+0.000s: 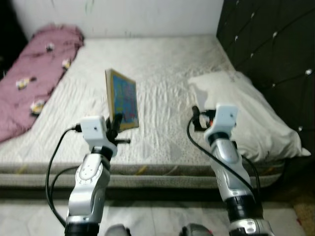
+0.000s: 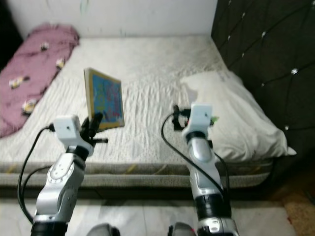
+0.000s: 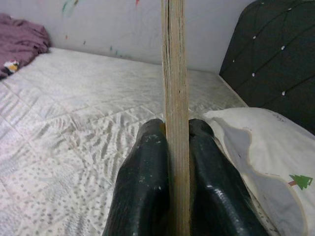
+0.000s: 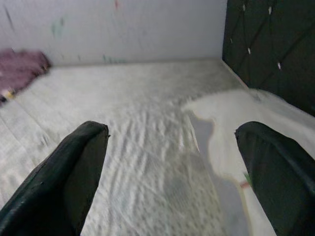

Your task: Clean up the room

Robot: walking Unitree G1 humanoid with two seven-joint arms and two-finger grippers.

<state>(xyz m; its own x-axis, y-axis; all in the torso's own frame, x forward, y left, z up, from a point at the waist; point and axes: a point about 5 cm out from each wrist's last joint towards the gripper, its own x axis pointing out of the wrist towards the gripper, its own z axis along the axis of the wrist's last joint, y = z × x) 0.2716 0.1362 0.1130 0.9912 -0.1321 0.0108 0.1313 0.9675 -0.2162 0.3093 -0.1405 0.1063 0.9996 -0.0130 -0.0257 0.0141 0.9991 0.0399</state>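
White pillow right, purple blanket left — left tool grasping book upright.

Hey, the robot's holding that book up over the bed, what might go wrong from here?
The left gripper pinches the book only at its bottom edge while it stands upright, so it could tip or slip onto the mattress. The right gripper hangs open near the pillow; a swing that way might snag it.

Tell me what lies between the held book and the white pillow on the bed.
Only bare quilted mattress lies between the book and the pillow; the left eye view shows it. The right gripper hovers open above that stretch.
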